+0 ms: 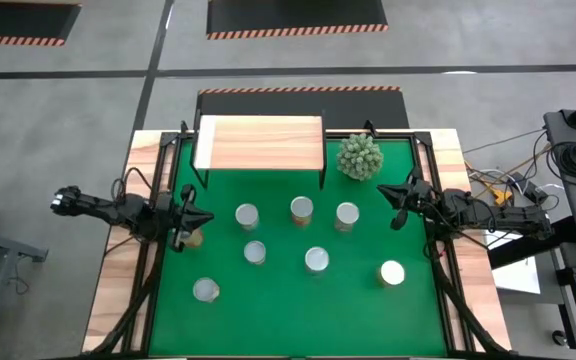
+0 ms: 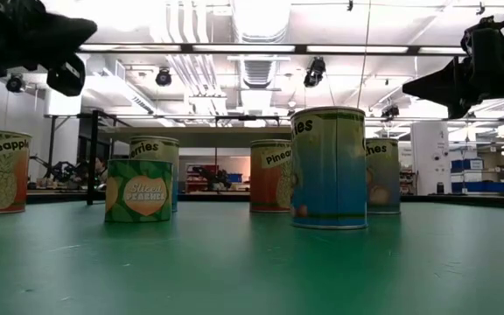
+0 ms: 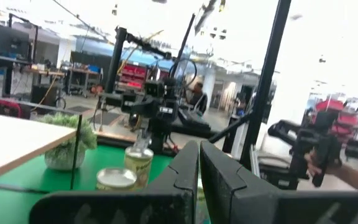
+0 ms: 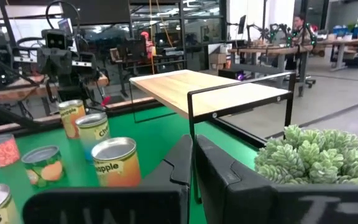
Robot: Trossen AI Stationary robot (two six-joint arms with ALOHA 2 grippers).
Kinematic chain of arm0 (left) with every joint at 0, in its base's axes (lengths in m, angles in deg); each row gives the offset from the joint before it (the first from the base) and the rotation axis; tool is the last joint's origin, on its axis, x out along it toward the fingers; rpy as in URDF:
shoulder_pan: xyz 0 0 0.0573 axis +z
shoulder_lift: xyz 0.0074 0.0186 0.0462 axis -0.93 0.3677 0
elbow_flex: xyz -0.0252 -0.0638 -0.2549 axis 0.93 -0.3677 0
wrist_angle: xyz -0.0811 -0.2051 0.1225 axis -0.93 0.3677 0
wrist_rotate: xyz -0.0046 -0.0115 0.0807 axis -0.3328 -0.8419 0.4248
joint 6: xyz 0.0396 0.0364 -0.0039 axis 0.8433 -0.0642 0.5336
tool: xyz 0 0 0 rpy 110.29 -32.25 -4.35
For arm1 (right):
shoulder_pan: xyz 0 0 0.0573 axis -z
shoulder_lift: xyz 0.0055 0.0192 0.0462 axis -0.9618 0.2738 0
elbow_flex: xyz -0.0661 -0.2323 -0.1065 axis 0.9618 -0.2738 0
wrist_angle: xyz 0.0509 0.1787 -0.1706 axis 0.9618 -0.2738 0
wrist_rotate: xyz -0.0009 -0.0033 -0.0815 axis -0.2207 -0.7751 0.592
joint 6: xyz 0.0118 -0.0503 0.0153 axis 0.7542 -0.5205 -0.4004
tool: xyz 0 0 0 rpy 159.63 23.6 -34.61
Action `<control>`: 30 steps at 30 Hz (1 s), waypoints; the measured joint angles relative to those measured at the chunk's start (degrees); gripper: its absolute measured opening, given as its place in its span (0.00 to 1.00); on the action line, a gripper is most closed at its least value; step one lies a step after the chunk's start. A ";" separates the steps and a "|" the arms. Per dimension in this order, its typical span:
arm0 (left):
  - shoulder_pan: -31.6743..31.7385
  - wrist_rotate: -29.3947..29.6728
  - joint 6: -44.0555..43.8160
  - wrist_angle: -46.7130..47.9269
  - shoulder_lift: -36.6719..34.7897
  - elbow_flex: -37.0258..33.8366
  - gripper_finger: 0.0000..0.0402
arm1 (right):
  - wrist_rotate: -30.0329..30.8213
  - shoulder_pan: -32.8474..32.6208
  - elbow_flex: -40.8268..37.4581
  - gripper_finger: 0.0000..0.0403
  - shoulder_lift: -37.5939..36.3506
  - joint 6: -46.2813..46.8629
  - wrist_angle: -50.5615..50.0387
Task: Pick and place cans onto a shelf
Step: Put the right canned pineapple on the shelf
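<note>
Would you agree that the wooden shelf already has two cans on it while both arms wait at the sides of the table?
Not quite: the shelf has no cans on it, as the high view shows. All eight visible cans stand on the green mat. The rest holds: the left gripper and right gripper wait at the table's sides.

We find the shelf [image 1: 260,143] top bare. Cans [image 1: 301,209] stand apart on the tabletop [image 1: 268,310], with gaps between them. The plant [image 1: 359,156] crowds the shelf's right end. Open mat lies between shelf and cans.
</note>
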 joint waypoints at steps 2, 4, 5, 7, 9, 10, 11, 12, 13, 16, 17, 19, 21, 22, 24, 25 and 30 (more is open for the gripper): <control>-0.01 0.00 -0.29 -1.04 0.00 0.00 0.00 | -0.02 -0.01 0.00 0.02 -0.01 -1.22 0.00; 0.00 0.00 -1.71 -1.58 0.00 0.00 0.00 | -0.02 -0.02 0.00 0.02 -0.02 -1.53 0.00; 0.00 0.00 -2.84 -1.69 0.00 0.00 0.00 | -0.02 -0.02 0.00 0.02 -0.02 -1.18 0.02; 0.00 0.01 -3.87 -2.90 0.02 0.00 0.00 | -0.02 -0.02 -0.02 0.02 -0.01 1.06 0.19; -0.01 0.00 -3.61 -5.02 0.00 0.00 0.00 | 0.07 0.00 -0.04 0.02 0.03 3.57 1.27; 0.00 0.00 -3.16 -6.33 0.01 0.00 0.00 | 0.06 0.00 -0.04 0.02 0.17 3.69 2.41; -0.01 0.00 -2.48 -7.85 0.02 0.00 0.00 | -0.08 0.00 -0.04 0.02 0.35 3.73 3.68; -0.01 0.02 -1.10 -9.56 0.00 0.00 0.00 | -0.40 -0.02 -0.04 0.02 0.56 3.68 4.93; -0.01 0.02 0.77 -11.05 0.00 0.00 0.00 | -0.99 -0.02 -0.04 0.02 1.00 3.73 6.34; -0.01 0.02 4.56 -14.47 0.00 0.00 0.00 | -3.27 -0.02 -0.04 0.02 3.09 3.74 11.40; -0.01 0.02 4.86 -15.34 0.00 0.00 0.00 | -3.41 -0.02 -0.04 0.02 3.92 3.71 12.99; 0.01 0.02 4.81 -16.85 0.00 0.00 0.00 | -3.37 -0.02 -0.04 0.02 5.86 3.57 15.45; -0.01 0.02 4.20 -18.03 0.00 0.00 0.00 | -3.11 -0.02 -0.04 0.02 7.83 3.04 17.04; -0.01 0.04 4.08 -18.46 0.00 0.00 0.00 | -2.93 -0.02 -0.04 0.02 8.74 2.68 17.62; -0.01 0.02 4.27 -19.16 0.00 0.00 0.00 | -2.88 -0.01 0.04 0.02 10.59 2.51 18.88; 0.00 0.03 4.55 -19.39 0.00 0.00 0.00 | -2.63 0.00 0.36 0.02 11.40 2.58 18.73; -0.01 0.43 6.38 -20.10 0.02 0.00 0.00 | -1.44 0.00 4.37 0.02 16.09 2.67 17.84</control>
